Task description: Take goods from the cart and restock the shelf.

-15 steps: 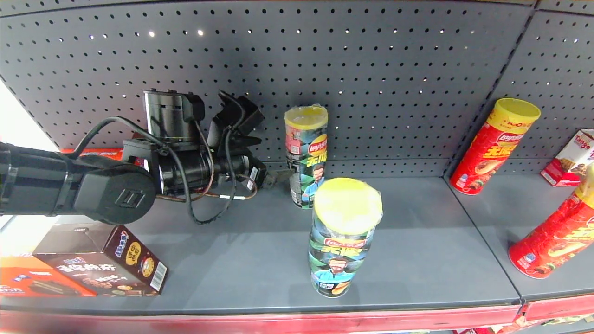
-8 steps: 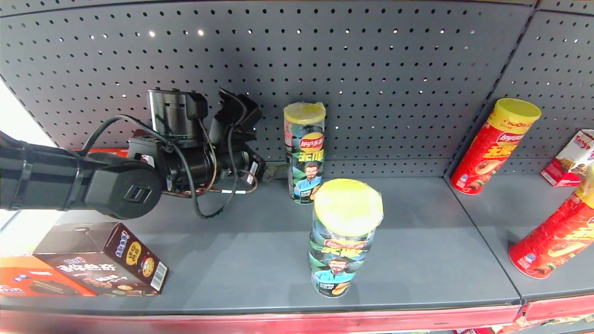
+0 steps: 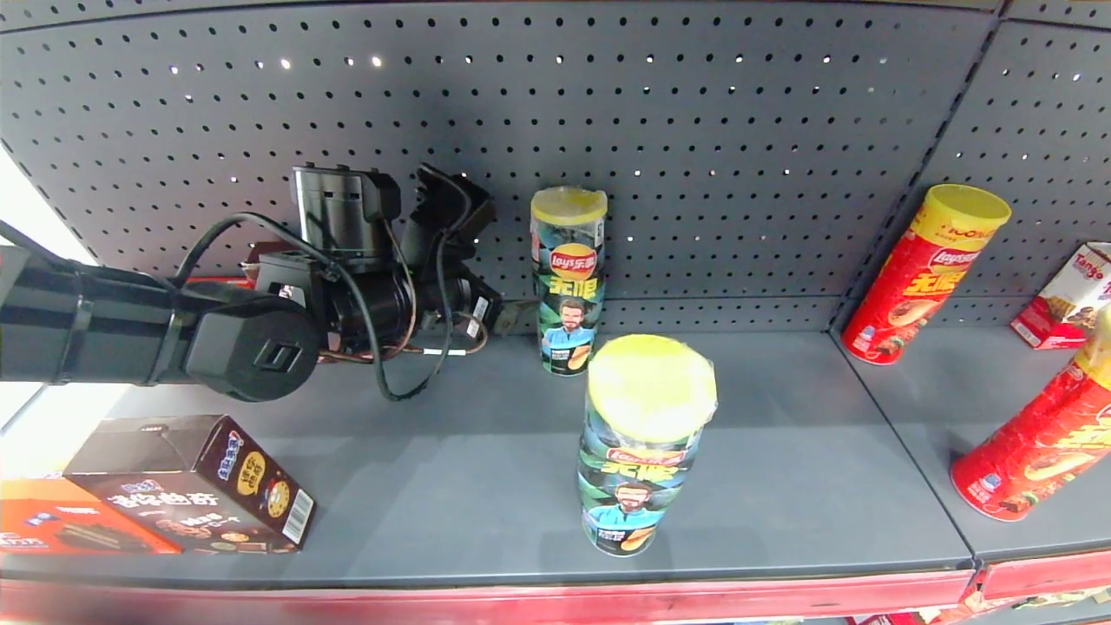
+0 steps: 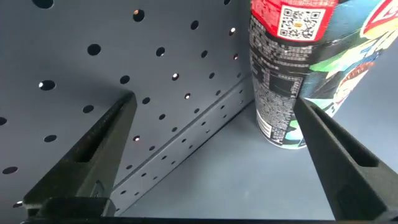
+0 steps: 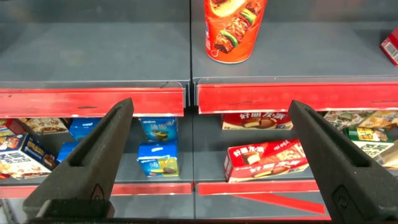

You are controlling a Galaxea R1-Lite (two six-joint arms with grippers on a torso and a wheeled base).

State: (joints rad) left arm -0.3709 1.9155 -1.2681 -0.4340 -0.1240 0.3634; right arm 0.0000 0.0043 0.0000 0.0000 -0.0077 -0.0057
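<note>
Chip can (image 3: 568, 282): stands just past the fingertips of left gripper (image 4: 212, 102), off the tip of one finger (image 4: 339, 168) rather than between the two; cannot tell whether touching. Long axis vertical, yellow lid up, base on shelf (image 3: 781, 451), printed face turned toward the shelf's front edge. Jaws of left gripper: spread wide, hold nothing, point level toward the can, close alongside pegboard back wall (image 3: 694, 130). Farther out from those jaws, toward the front edge: second chip can (image 3: 647, 443) of the same print, also upright, well apart from the first. Back behind the wrist, near the front edge: dark cookie box (image 3: 187, 486), lying flat. Right gripper (image 5: 211, 109): jaws wide apart, empty, faces red shelf edge (image 5: 93, 99); beyond the jaws, red can (image 5: 235, 28) upright on the board above that edge, boxes (image 5: 264, 158) on the tier below.
</note>
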